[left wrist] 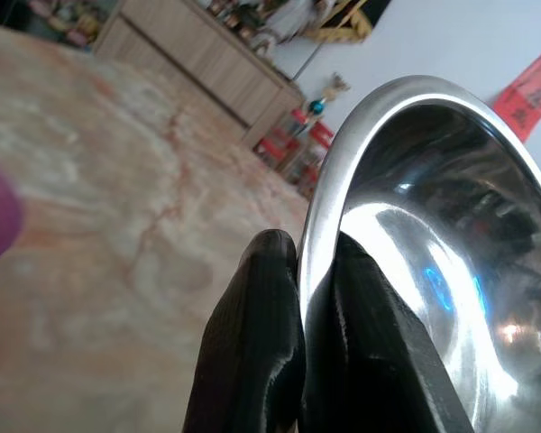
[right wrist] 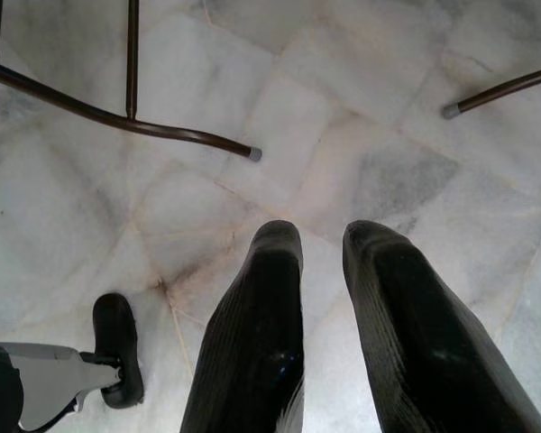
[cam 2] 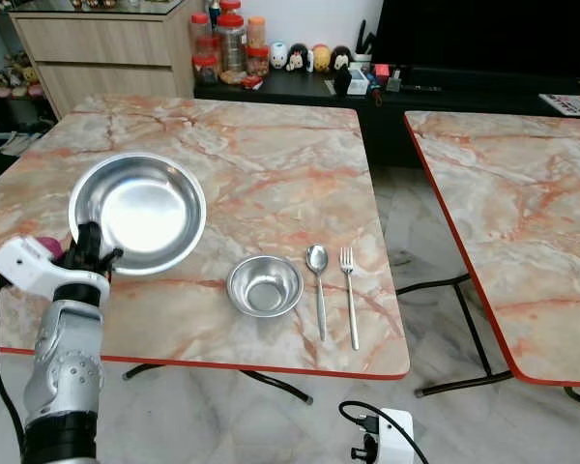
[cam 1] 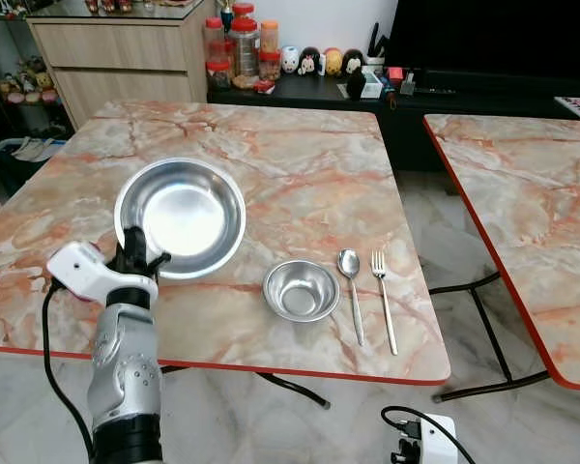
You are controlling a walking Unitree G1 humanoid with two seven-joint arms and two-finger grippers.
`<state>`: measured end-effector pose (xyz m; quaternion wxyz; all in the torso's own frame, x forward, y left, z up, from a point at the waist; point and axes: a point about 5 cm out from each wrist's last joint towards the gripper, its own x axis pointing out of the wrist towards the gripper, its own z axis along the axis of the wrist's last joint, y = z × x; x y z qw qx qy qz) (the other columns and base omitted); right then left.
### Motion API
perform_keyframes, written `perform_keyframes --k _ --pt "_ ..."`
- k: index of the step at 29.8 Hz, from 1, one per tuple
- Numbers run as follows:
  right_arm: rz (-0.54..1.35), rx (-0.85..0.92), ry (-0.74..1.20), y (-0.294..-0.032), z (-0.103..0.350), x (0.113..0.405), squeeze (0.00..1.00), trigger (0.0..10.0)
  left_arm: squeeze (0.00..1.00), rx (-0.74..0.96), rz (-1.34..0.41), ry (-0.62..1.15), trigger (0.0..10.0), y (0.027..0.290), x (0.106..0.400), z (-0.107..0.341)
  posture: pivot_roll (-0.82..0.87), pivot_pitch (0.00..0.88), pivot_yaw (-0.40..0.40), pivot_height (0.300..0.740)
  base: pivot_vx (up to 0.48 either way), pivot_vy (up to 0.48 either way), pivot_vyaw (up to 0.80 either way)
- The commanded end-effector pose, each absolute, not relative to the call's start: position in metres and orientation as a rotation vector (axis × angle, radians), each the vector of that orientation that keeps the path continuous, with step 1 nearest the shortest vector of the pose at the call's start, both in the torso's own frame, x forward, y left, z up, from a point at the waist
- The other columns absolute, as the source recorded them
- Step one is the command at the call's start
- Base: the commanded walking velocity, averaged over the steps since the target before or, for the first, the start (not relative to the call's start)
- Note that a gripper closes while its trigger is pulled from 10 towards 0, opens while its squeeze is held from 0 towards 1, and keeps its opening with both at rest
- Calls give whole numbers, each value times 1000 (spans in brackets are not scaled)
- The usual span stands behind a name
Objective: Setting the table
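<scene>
A wide steel plate (cam 1: 188, 208) is held in the air above the left half of the marble table (cam 1: 300, 155). My left gripper (cam 1: 140, 253) is shut on the plate's near rim, one finger inside and one outside, as the left wrist view shows (left wrist: 307, 262). To the right, near the front edge, stand a small steel bowl (cam 1: 301, 289), then a spoon (cam 1: 350, 290) and a fork (cam 1: 383, 295) lying side by side. My right gripper (right wrist: 325, 236) hangs over the floor, open and holding nothing.
A second marble table (cam 1: 532, 193) stands to the right across a narrow gap. Behind are a wooden drawer unit (cam 1: 116, 48) and a dark low cabinet (cam 1: 445, 92) with jars and small toys. My right gripper's white camera mount hangs over the floor near the table's front right.
</scene>
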<state>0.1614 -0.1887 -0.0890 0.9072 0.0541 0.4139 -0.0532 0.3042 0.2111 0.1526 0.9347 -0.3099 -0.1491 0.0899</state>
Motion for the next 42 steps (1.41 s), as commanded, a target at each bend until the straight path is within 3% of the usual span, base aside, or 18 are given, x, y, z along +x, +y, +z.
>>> perform_keyframes --k 1,10,15,19,26,33,38,42 --pt "-123 118 832 -191 -86 166 0 10000 0 -610 161 -321 10000 207 307 156 46 0 -42 740 0 0 0" --pt "-129 121 830 -191 -86 166 0 10000 0 -541 188 -367 10000 216 303 166 55 0 -44 740 0 0 0" --pt "-128 117 828 -191 -86 166 0 10000 0 -443 285 -469 10000 247 292 185 61 0 -49 740 0 0 0" --pt "-124 111 828 -192 -86 167 0 10000 0 -369 441 -573 10000 295 278 209 77 0 -58 740 0 0 0" --pt "-119 110 825 -191 -85 169 0 10000 0 -260 721 -561 10000 359 244 200 84 0 -61 740 0 0 0" --pt "-119 110 826 -191 -85 169 0 10000 0 -87 947 -470 10000 396 211 180 85 0 -60 740 0 0 0" --pt "-119 110 826 -191 -85 169 0 10000 0 -60 989 -449 10000 402 205 176 85 0 -60 740 0 0 0" --pt "-123 112 828 -190 -86 168 0 10000 0 64 1185 -354 10000 422 179 161 81 0 -50 740 0 0 0"
